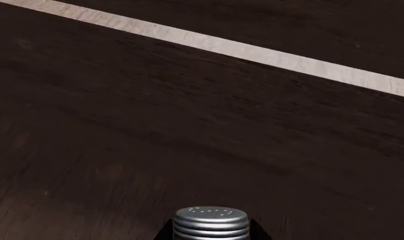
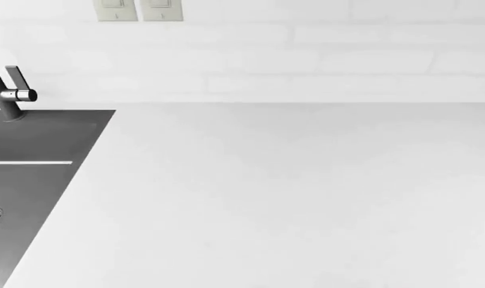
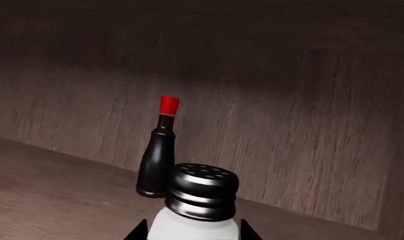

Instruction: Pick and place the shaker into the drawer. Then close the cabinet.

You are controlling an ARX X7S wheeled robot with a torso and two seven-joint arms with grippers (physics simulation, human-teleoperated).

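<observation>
Right gripper (image 3: 194,231): clamped on white shaker (image 3: 196,207) with dark perforated cap, dark finger tips showing at either side of its body.
Right shaker position: raised inside a brown wooden compartment, upright, near the back wall.
Sauce bottle (image 3: 158,152): dark, red-capped, standing just behind the shaker, close to the wooden back wall (image 3: 308,125); open floor to both sides.
Left gripper (image 1: 211,234): closed around a silver-capped shaker (image 1: 211,222), dark tips flanking the cap.
Left surroundings: dark wood-grain surface (image 1: 155,125) crossed by a pale strip (image 1: 255,52), wide and unobstructed.
Worktop (image 2: 290,198): white, bare, bordered by sink (image 2: 26,174) and faucet (image 2: 10,90) at left, tiled wall behind; neither arm in head view.
</observation>
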